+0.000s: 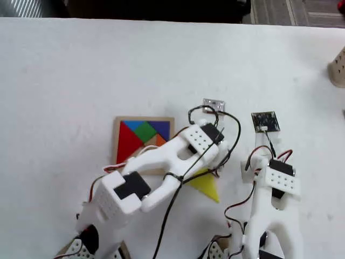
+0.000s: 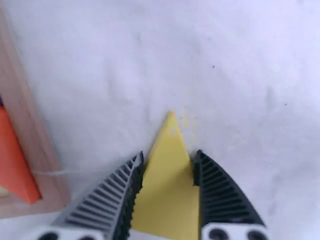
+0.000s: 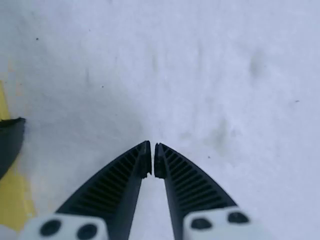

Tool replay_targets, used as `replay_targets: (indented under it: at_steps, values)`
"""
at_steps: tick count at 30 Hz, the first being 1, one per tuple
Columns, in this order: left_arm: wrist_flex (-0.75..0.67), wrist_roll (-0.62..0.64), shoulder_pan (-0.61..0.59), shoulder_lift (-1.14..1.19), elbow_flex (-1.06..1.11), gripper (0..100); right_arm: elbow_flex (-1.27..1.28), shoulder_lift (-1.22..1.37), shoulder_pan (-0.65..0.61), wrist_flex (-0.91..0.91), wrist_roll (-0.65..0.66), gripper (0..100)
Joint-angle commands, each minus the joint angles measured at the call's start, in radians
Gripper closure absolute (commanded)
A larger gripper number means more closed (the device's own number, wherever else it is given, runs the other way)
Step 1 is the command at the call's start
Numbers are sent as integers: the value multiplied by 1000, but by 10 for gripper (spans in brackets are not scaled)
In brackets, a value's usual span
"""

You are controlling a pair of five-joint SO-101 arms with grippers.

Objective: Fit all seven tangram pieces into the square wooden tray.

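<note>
White cloth-covered table (image 1: 81, 70), with a dark strip of room beyond its far edge. The wooden tray (image 1: 143, 119) lies flat on the cloth, and I take all positions below from it.

Inside the tray I see a red triangle (image 1: 128, 144), a blue piece (image 1: 133, 125), a green piece (image 1: 145, 132), a purple piece (image 1: 161, 128) and an orange piece (image 1: 160, 141). The left arm (image 1: 172, 156) crosses the tray's near corner. I cannot tell what lies under it.

The yellow triangle (image 1: 206, 185) is outside the tray, near the side that faces the right arm (image 1: 275, 189), with bare cloth between it and the rim. The left gripper (image 2: 169, 159) has it. The jaws are partly closed, with one ribbed finger against each slanted edge. The triangle's tip pokes out past the fingertips. I cannot tell whether the piece is lifted or resting on the cloth.

The right gripper (image 3: 152, 160) is farther from the tray than the yellow triangle, over bare cloth. Its jaws are drawn together to a hairline gap, with nothing between them.

A tan perforated object (image 1: 338, 67) sits well apart from the tray, at the table's edge beyond the right arm.
</note>
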Motion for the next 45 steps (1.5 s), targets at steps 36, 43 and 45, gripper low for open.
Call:
replay_targets:
  at_steps: [36, 43, 45]
  values:
    - [-23, -233, -68, -559, 698, 696, -6, -19, -13, -15, 14, 977]
    - [-239, -233, -67, -503, 783, 762, -6, -19, -21, -15, 14, 975]
    - [-199, -233, -67, -446, 727, 762, -6, -19, -35, -15, 14, 978]
